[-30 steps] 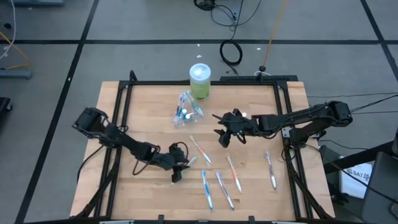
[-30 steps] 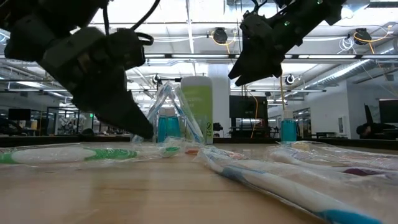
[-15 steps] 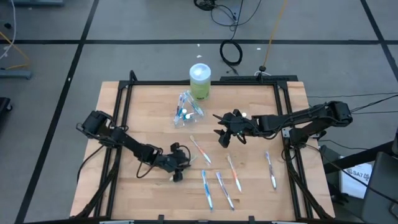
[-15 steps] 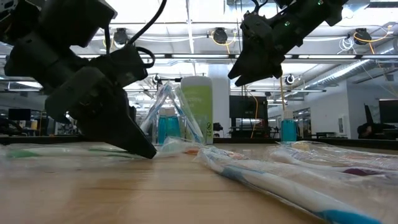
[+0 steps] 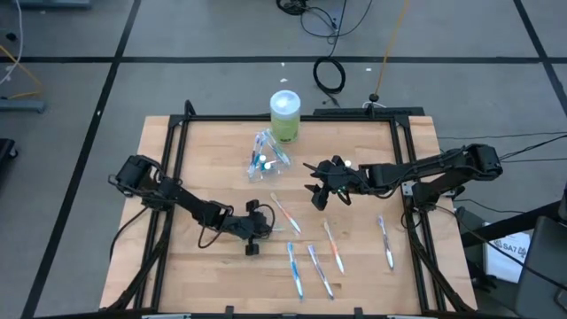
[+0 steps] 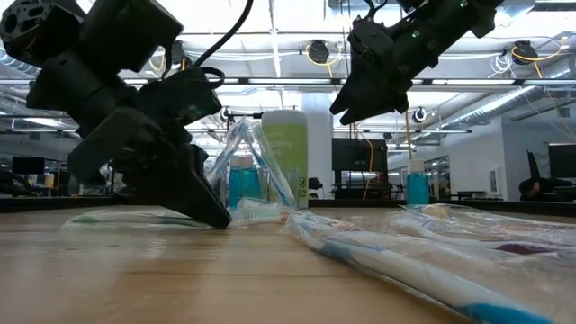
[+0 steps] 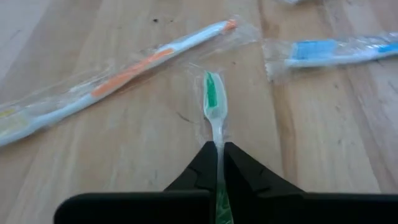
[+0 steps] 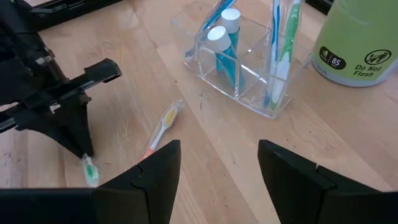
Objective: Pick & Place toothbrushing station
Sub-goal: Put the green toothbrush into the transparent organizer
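Your left gripper (image 7: 219,163) pinches the green toothbrush (image 7: 214,109) between its fingers; your right gripper (image 8: 219,158) waits, fingers spread.

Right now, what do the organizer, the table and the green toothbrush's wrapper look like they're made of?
Organizer: clear rigid plastic, glossy; the contents show through its walls. Table: pale wood planks with visible grain, matte. Green toothbrush: thin clear film wrapper, probably plastic, wrinkled and shiny, pinched by the left gripper.

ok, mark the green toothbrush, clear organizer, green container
green toothbrush (image 7: 212,99), left wrist view, bristle head
clear organizer (image 8: 249,87), right wrist view, front wall
green container (image 5: 285,121), high view, side below lid
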Controlling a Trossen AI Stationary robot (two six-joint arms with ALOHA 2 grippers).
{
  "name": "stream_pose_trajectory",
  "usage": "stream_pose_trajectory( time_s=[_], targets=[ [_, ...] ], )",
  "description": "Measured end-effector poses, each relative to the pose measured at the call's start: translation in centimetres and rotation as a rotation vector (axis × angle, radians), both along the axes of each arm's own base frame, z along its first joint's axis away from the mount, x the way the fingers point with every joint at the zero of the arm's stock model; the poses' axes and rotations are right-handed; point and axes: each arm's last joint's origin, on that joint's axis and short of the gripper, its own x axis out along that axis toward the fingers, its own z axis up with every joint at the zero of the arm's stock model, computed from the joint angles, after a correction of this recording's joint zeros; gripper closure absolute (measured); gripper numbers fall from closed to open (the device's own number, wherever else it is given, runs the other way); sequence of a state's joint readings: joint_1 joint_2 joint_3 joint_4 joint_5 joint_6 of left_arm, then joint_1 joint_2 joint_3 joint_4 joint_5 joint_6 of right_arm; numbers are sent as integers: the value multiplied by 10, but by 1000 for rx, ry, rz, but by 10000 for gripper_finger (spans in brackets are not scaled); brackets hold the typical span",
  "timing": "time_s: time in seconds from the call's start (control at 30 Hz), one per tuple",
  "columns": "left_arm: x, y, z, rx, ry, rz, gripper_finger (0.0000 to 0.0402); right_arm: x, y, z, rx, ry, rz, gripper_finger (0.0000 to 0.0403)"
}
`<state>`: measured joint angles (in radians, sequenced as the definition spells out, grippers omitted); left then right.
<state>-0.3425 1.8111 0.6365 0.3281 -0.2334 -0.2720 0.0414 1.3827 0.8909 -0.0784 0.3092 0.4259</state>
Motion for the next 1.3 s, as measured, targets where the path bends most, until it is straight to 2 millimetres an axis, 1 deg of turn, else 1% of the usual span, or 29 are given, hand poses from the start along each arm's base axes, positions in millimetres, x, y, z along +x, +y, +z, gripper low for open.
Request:
stream_pose_trajectory(
  time_s=[0.07,0.17,0.27,0.33,0.4,0.5,0.67,0.77,0.83,0.93,1.03,1.13,1.23,1.3],
  targets=[
    [1,2,1,-13,-5,20,383,0,0,0,0,0,0,193],
    [0,3,8,-22,-25,21,380,0,0,0,0,0,0,193],
    [-5,5,27,-23,-52,32,394,0,0,0,0,0,0,193],
    [-8,9,46,-11,-105,65,394,0,0,0,0,0,0,193],
    [-13,14,70,8,-171,113,393,0,0,0,0,0,0,193],
    [-26,25,102,36,-249,189,397,0,0,1,-3,-5,2,193],
    [-47,47,153,115,-466,330,397,1,0,2,-21,-12,17,193],
    [-58,60,179,161,-598,442,399,3,0,4,-35,-31,27,193],
    [-64,68,189,198,-645,477,397,4,0,5,-43,-48,33,193],
    [-69,78,202,233,-710,519,399,5,0,7,-58,-70,43,193],
    [-68,90,202,274,-707,564,400,6,0,10,-59,-99,42,193],
    [-61,103,195,291,-678,623,400,7,0,10,-59,-103,42,193],
    [-50,115,181,315,-618,668,400,7,0,11,-59,-108,42,193],
    [-42,121,175,321,-620,681,400,7,0,11,-68,-110,46,193]
  ],
)
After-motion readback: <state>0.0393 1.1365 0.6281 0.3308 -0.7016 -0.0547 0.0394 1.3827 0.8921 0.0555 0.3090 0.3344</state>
